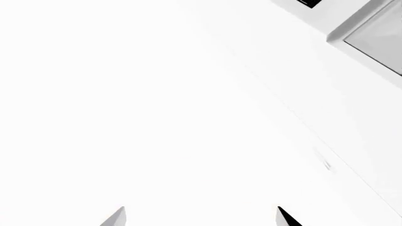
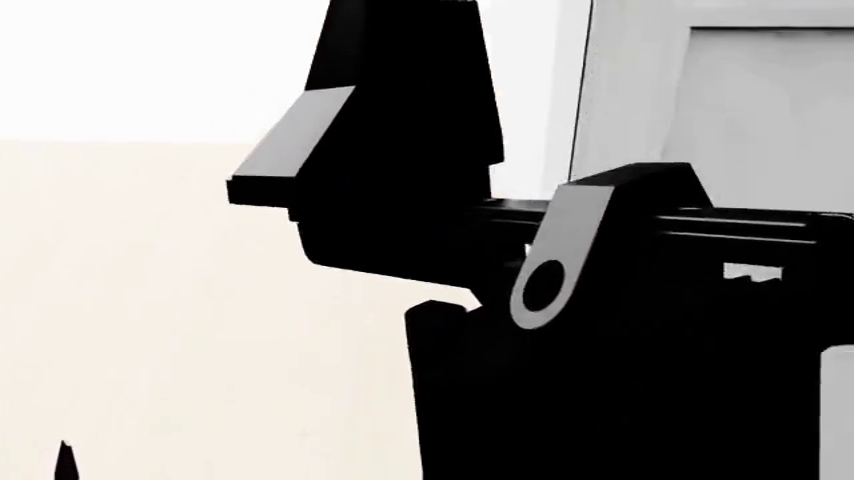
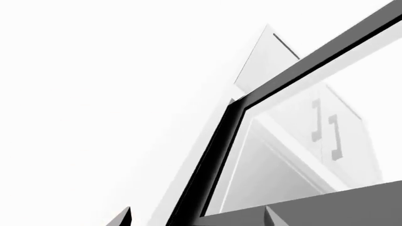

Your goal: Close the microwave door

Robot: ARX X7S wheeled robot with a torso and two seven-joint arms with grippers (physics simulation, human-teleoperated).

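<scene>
My right arm (image 2: 614,380) fills the lower right of the head view as a black mass, with a grey link plate and round joint at its middle, and a dark wedge-shaped part rising above it toward the upper centre. At the bottom left corner of that view a small black tip of my left gripper (image 2: 63,462) pokes up. In the right wrist view, the tips of my right gripper (image 3: 197,217) sit apart at the frame's edge, so its fingers are spread and hold nothing. Just beyond those tips runs the dark frame of the microwave door (image 3: 213,160), slanting away from me, with its pale glass pane beside it; the door edge lies between the two fingertips and very close, though I cannot tell whether it touches them. Through the pane I see grey cabinet fronts with two small handles (image 3: 326,129). In the left wrist view, my left gripper (image 1: 201,217) also shows two tips well apart, open and empty, facing a blank white surface, with a grey-framed cabinet (image 1: 370,33) far off in one corner.
</scene>
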